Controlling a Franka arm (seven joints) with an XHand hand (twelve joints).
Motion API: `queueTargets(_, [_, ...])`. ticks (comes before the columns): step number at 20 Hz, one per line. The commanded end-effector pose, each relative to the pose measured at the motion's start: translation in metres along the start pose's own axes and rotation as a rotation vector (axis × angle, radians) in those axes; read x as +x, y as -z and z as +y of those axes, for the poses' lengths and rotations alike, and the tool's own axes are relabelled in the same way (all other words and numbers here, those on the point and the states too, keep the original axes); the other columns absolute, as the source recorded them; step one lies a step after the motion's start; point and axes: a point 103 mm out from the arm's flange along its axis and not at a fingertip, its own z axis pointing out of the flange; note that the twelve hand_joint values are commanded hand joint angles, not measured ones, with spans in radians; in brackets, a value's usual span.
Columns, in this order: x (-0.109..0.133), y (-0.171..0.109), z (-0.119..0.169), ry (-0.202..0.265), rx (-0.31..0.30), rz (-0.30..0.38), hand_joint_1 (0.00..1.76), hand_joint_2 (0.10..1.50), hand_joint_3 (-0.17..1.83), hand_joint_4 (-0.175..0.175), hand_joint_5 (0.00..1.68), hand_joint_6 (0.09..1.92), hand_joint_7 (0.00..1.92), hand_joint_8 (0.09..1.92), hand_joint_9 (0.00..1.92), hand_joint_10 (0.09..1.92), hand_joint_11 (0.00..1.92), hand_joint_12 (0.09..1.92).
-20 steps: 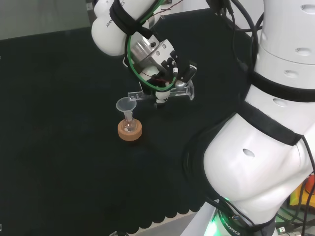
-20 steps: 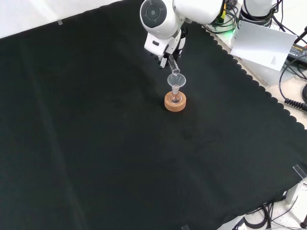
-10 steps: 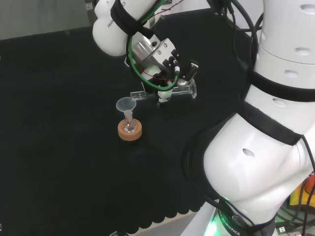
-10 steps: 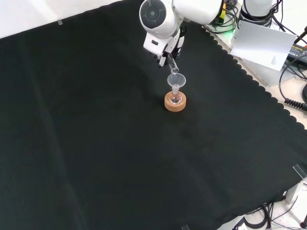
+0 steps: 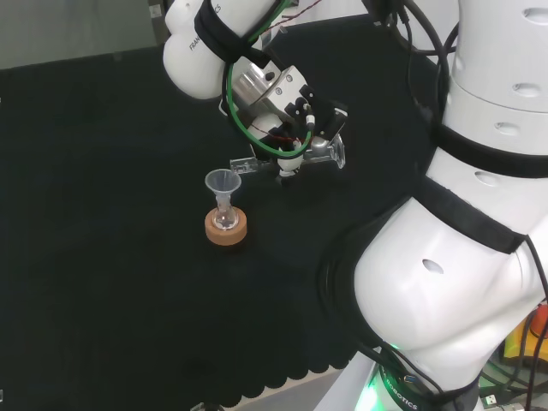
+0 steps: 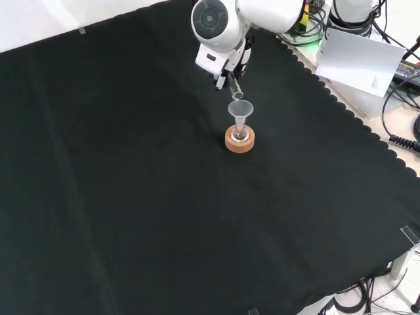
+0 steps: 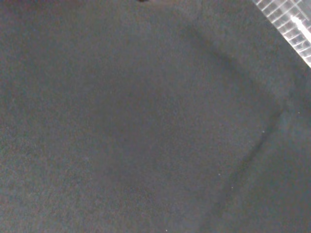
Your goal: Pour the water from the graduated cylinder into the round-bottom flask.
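In the front view, the round-bottom flask (image 6: 240,136) sits in a cork ring (image 6: 239,141) toward the desk's (image 6: 131,197) far edge, a clear funnel (image 6: 241,109) in its neck. Just beyond, the hand (image 6: 226,71) has its fingers curled round the graduated cylinder (image 6: 233,87), tipped nearly level, its mouth just above and beside the funnel's rim

Black cloth (image 6: 131,197) covered the tabletop, its scalloped edge (image 6: 354,125) running down the right of the front view. Past that edge lay a pale surface with a white card (image 6: 357,62) and black cables (image 6: 401,105). A light strip (image 6: 59,16) bordered the cloth at the upper left. In the head view, a grey floor (image 5: 68,26) showed beyond the cloth.
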Motion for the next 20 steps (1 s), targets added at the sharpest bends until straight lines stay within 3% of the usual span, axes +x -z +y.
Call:
queueTargets(1, [0.0002,0.0010,-0.0020,0.001,-0.003,-0.012,1.12,1.15,-0.04,-0.112,0.96,1.07,1.40,0.23,1.54,0.09,1.45,0.65])
queueTargets(20, [-0.0010,0.0035,-0.0049,0.015,-0.011,-0.032,1.12,1.16,-0.04,-0.110,0.96,1.08,1.40,0.22,1.54,0.09,1.45,0.64])
